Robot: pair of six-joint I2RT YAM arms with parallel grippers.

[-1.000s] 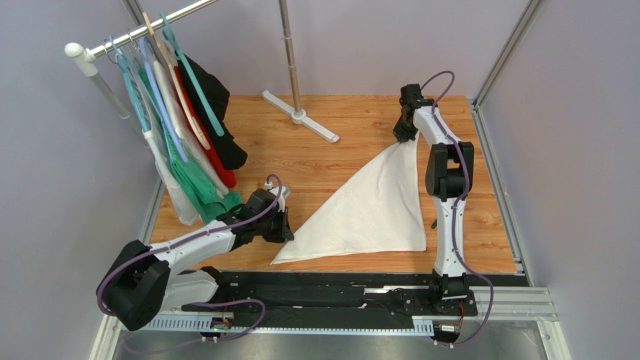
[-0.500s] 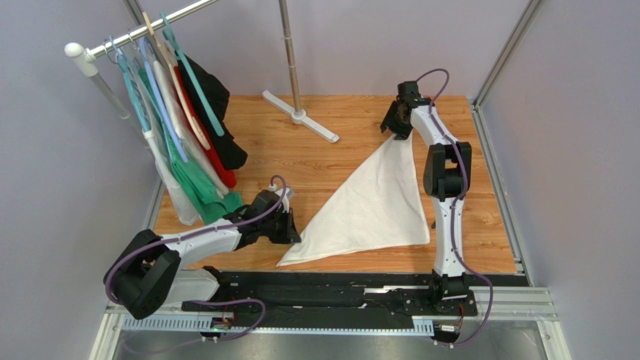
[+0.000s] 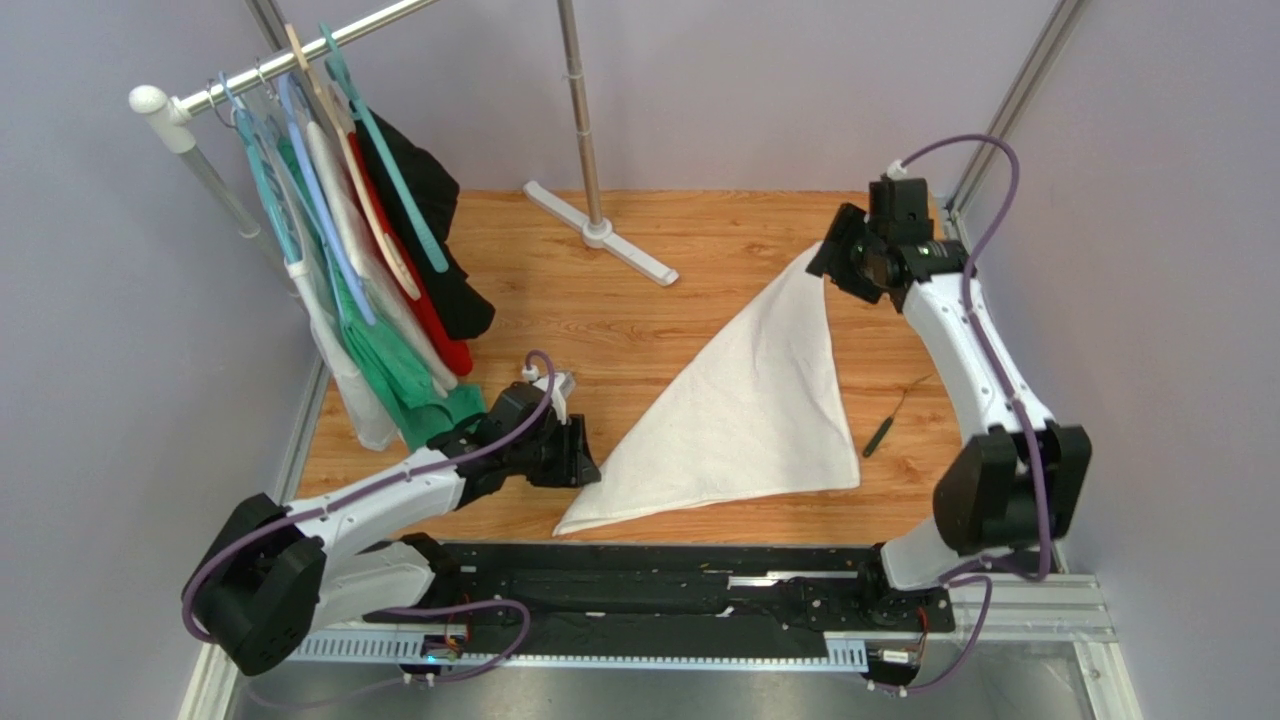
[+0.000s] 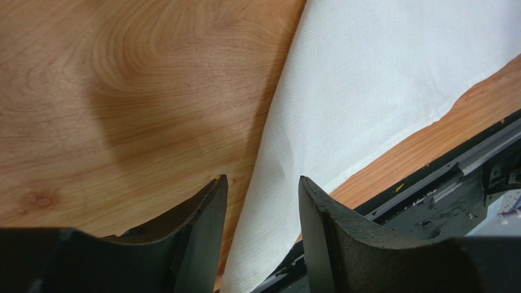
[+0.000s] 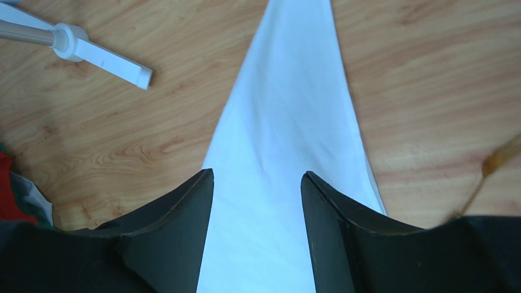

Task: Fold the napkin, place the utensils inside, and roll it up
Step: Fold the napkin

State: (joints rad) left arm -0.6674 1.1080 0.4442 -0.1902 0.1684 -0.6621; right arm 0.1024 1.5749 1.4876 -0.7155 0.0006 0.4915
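The white napkin (image 3: 751, 405) lies flat on the wooden table, folded into a triangle. My left gripper (image 3: 583, 462) stands open at its near-left corner. In the left wrist view the cloth (image 4: 367, 91) runs under the gap between the open fingers (image 4: 263, 183), and nothing is pinched. My right gripper (image 3: 834, 267) hovers open over the far tip; the right wrist view shows the napkin (image 5: 287, 91) below the spread fingers (image 5: 257, 177), which are not touching it. One thin dark green utensil (image 3: 876, 437) lies on the wood just right of the napkin.
A clothes rack with hangers and garments (image 3: 376, 270) fills the left side. Its pole stands on a white foot (image 3: 601, 233) at the far middle, and the foot (image 5: 98, 52) also shows in the right wrist view. A black rail (image 3: 676, 578) runs along the near edge. Frame posts border the right side.
Both grippers have opened and let go of the napkin's corners, the right first. The right arm swung out to the right, uncovering the green utensil. The napkin settled flat.
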